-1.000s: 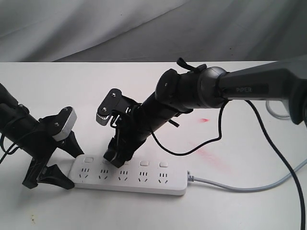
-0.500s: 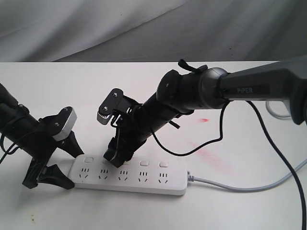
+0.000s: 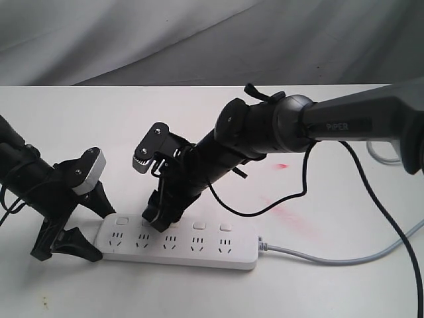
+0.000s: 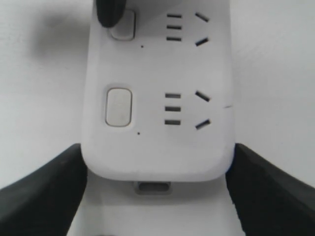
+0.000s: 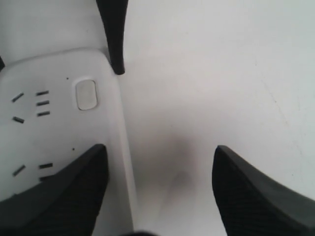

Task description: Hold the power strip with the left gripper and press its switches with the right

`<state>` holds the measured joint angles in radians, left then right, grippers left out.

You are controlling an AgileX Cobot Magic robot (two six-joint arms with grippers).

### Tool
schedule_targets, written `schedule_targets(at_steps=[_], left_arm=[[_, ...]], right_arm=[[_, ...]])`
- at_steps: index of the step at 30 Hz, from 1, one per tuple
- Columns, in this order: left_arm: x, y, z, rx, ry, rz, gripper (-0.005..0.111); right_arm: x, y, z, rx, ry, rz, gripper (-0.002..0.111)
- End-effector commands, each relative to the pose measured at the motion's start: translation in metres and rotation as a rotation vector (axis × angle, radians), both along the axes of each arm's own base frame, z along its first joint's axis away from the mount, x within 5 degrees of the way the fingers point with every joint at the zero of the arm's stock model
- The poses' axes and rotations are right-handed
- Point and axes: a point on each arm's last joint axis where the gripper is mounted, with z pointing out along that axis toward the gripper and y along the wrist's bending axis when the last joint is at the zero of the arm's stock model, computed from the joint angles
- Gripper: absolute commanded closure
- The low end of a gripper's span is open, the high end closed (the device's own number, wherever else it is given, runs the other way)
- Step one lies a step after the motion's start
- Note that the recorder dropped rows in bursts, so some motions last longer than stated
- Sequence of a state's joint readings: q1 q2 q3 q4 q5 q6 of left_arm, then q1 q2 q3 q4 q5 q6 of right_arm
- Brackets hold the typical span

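Observation:
The white power strip (image 3: 199,248) lies along the table's front with its grey cord (image 3: 331,258) trailing right. My left gripper (image 3: 101,233) clamps its left end: in the left wrist view the strip (image 4: 157,147) sits between both black fingers (image 4: 44,196), which touch its sides. The first switch (image 4: 118,106) is uncovered. My right gripper (image 3: 158,222) stands open over the row of switches (image 3: 199,226), one fingertip (image 4: 110,12) resting on the second switch (image 4: 125,27). In the right wrist view the right gripper (image 5: 160,147) has one finger over the strip (image 5: 59,132) and one over bare table.
A black cable (image 3: 301,189) loops down from the right arm (image 3: 344,122) behind the strip. Red smears (image 3: 283,165) mark the white table (image 3: 79,119). A grey cloth backdrop (image 3: 199,40) hangs beyond the far edge.
The right arm has shifted very slightly left, its fingertip staying at the second switch. The left gripper and the strip have not moved.

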<state>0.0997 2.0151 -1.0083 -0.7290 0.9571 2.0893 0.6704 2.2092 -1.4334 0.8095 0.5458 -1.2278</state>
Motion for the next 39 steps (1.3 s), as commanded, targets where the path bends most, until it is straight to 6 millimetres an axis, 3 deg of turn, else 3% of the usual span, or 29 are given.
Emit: schedule_targets(at_steps=[1, 9, 13, 18, 24, 32, 39], left_arm=[[-0.003, 0.001, -0.005, 0.04, 0.003, -0.046, 0.06], [-0.003, 0.001, -0.005, 0.04, 0.003, -0.046, 0.06], [-0.003, 0.001, -0.005, 0.04, 0.003, -0.046, 0.06], [-0.003, 0.001, -0.005, 0.04, 0.003, -0.046, 0.06], [-0.003, 0.002, -0.005, 0.041, 0.003, -0.048, 0.06], [-0.003, 0.002, -0.005, 0.041, 0.003, -0.048, 0.06], [-0.003, 0.002, -0.005, 0.041, 0.003, -0.048, 0.06]], right_arm=[[-0.008, -0.006, -0.041, -0.099, 0.042, 0.04, 0.051], [-0.008, -0.003, -0.033, -0.075, 0.049, 0.032, 0.052], [-0.006, -0.002, -0.007, -0.036, 0.0, 0.027, 0.052], [-0.005, -0.004, 0.042, 0.027, -0.093, 0.026, 0.052], [-0.004, -0.012, 0.075, 0.059, -0.155, 0.026, 0.052], [-0.001, -0.029, 0.075, 0.05, -0.06, 0.04, 0.052], [-0.001, -0.027, 0.068, 0.052, -0.04, 0.044, 0.052]])
